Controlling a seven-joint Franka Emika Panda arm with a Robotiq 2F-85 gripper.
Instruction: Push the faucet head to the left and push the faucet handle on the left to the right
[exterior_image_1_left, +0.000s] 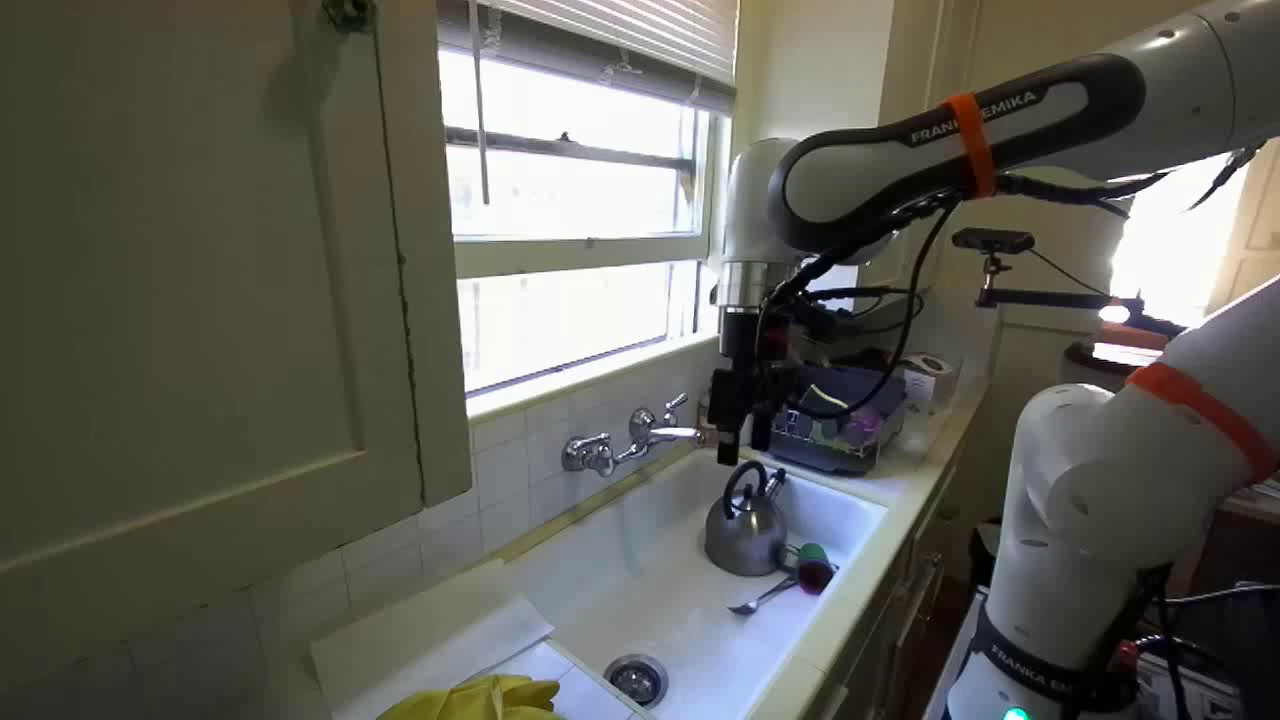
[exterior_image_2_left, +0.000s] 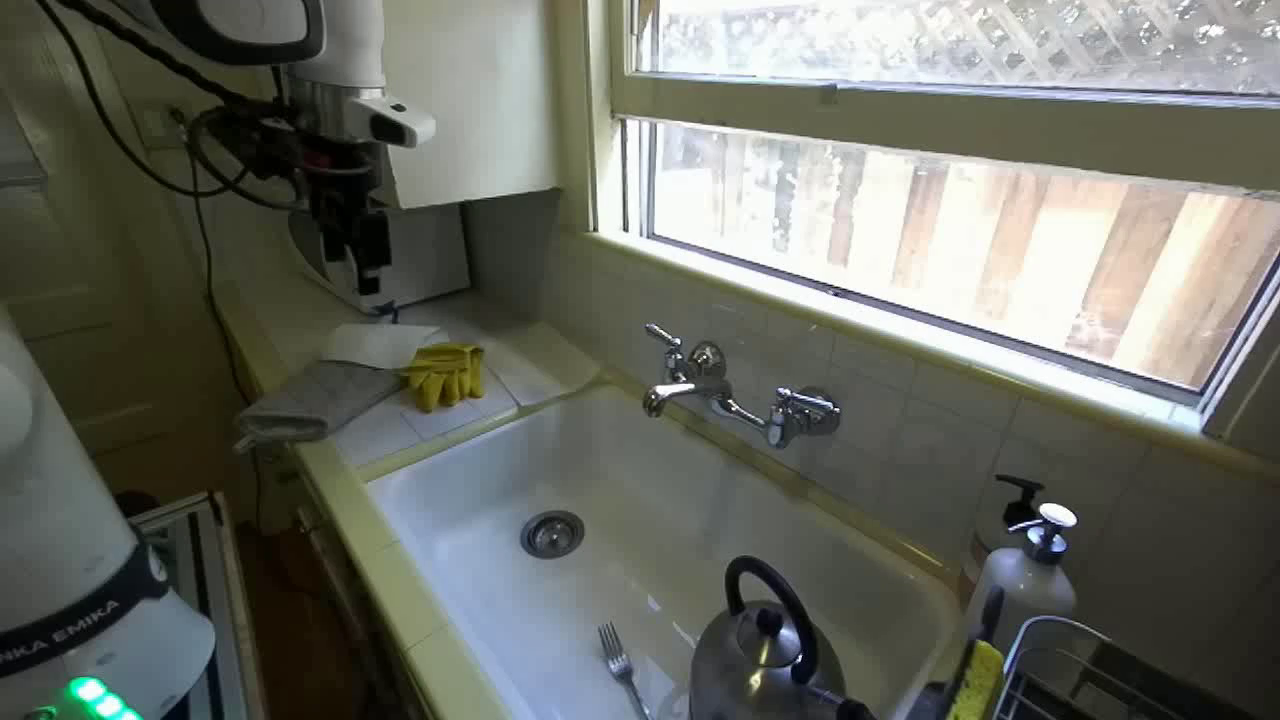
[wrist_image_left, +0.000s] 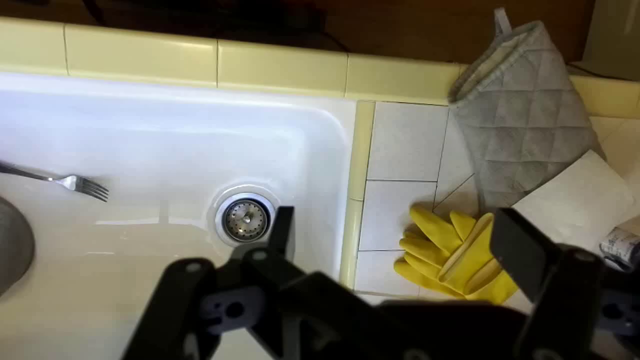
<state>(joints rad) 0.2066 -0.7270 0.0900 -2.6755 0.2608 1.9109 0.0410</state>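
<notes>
The chrome faucet is mounted on the tiled wall above the sink. Its faucet head, the spout (exterior_image_1_left: 676, 434), shows in both exterior views (exterior_image_2_left: 675, 393) and points out to the left in the latter. The left faucet handle (exterior_image_2_left: 664, 337) has its lever tilted up and to the left. The right handle (exterior_image_2_left: 797, 412) sits at the faucet's other end. My gripper (exterior_image_1_left: 744, 440) is open and empty, pointing down. It hangs high and apart from the faucet, at the upper left in an exterior view (exterior_image_2_left: 360, 268). In the wrist view its fingers (wrist_image_left: 401, 240) are wide apart; the faucet is out of view there.
The white sink (exterior_image_2_left: 480, 470) holds a kettle (exterior_image_1_left: 746, 535), a fork (exterior_image_2_left: 618, 658) and a cup (exterior_image_1_left: 814, 570). Yellow gloves (wrist_image_left: 450, 255) and a grey mitt (wrist_image_left: 535, 115) lie on the side counter. A dish rack (exterior_image_1_left: 835, 430) and soap bottles (exterior_image_2_left: 1025, 580) stand beyond the sink. A cabinet door (exterior_image_1_left: 200, 250) hangs nearby.
</notes>
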